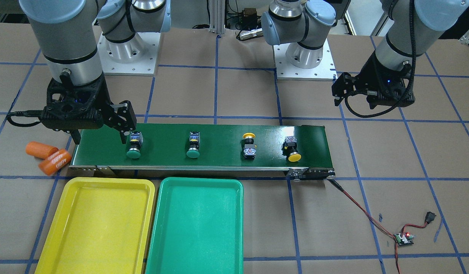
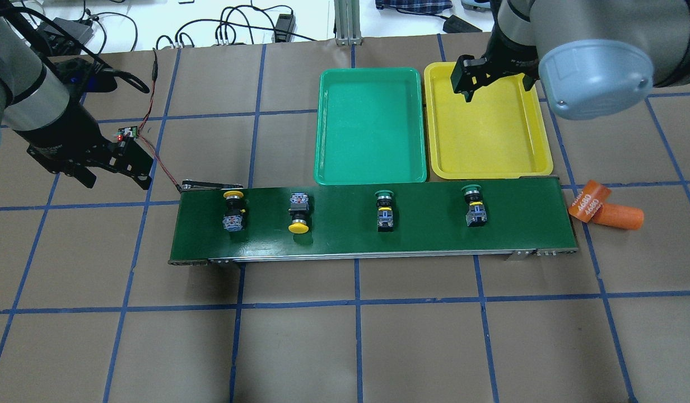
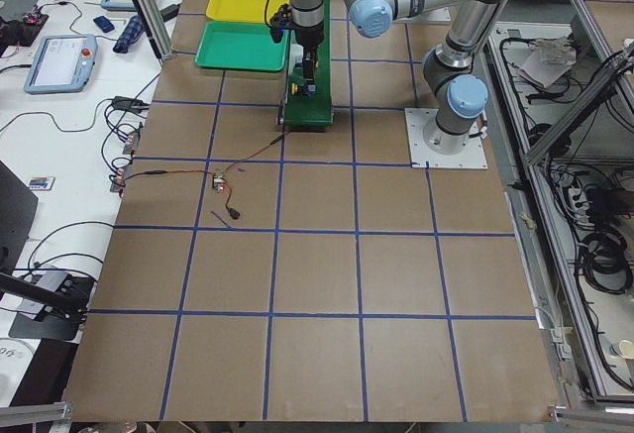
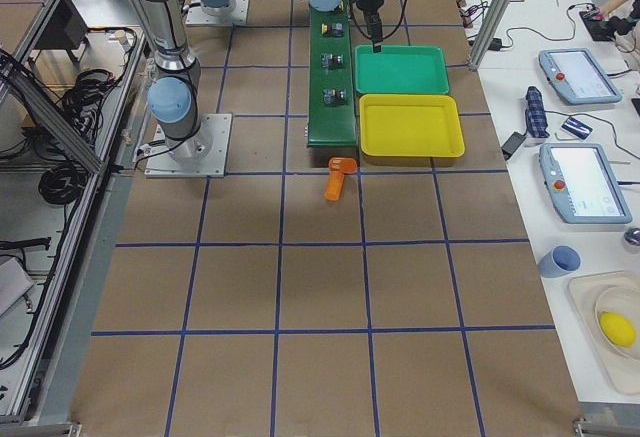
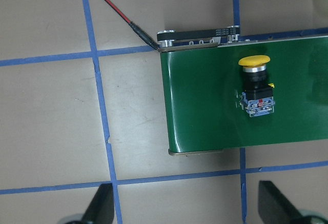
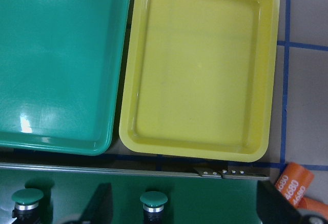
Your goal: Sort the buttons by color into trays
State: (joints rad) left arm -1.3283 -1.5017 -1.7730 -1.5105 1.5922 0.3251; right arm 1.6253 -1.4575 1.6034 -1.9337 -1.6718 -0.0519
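Left pincer (image 5: pixel 184 196) and right pincer (image 6: pixel 184 196) both gape wide, holding nothing, touching nothing.

Four buttons (image 2: pixel 299 212) in a row on the belt (image 2: pixel 423 226), two trays (image 2: pixel 370 123) side by side just beyond it.

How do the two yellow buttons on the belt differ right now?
Pose: the end yellow button lies with its cap pointing away from the robot, while the inner yellow button lies with its cap pointing toward the robot.
Place: the end yellow button sits near the belt's end on the robot's left, and the inner yellow button lies between it and a green button.
Both lie on their sides on the belt and have black bodies.
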